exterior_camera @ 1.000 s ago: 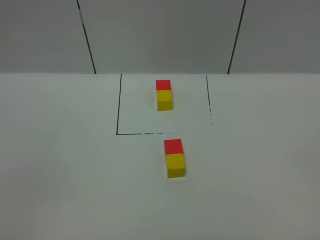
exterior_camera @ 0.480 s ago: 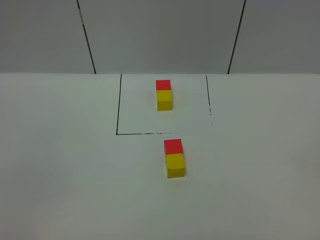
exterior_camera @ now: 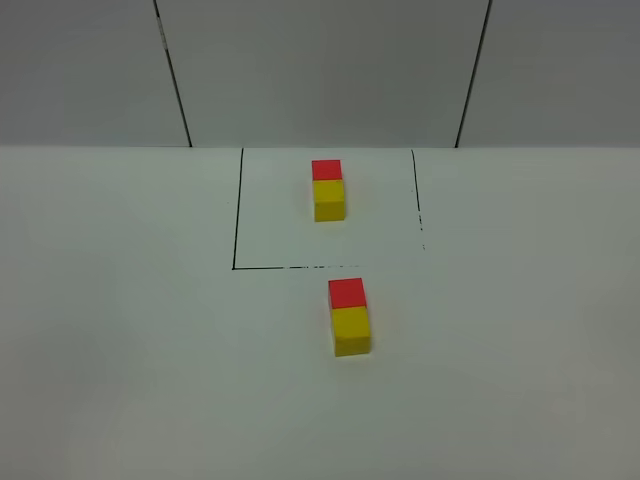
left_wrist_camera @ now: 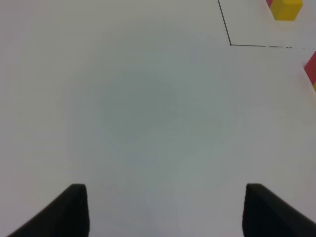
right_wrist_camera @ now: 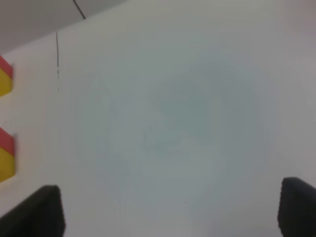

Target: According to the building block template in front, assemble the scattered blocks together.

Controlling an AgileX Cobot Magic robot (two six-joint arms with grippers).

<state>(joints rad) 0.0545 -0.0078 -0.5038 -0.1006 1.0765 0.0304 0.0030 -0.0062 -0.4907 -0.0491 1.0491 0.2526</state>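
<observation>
Desk (exterior_camera: 120, 330) surface is white and matte, filling the lower two thirds of the high view, with grey wall panels behind it. Building block template (exterior_camera: 328, 190) sits upper centre of the frame: red cube behind, yellow cube in front, touching, inside a thin black square outline (exterior_camera: 234, 210) whose near and right lines are partly broken. Scattered blocks lie just below the outline's near line, centre frame: red block (exterior_camera: 346, 292) farther, yellow block (exterior_camera: 351, 330) nearer, faces touching in the same red-behind-yellow order as the template, the pair turned very slightly off the template's line. Neither arm appears in the high view. Left wrist view: left tool (left_wrist_camera: 165, 212) shows two dark fingertips at the bottom corners of the frame, spread wide with bare desk between them, nothing held; the template's yellow cube is at the top right corner and a sliver of the red block at the right edge. Right wrist view: right tool (right_wrist_camera: 170, 212) likewise spread wide, nothing between the tips; both red-and-yellow pairs are cut off at the left edge, well apart from the tips.
</observation>
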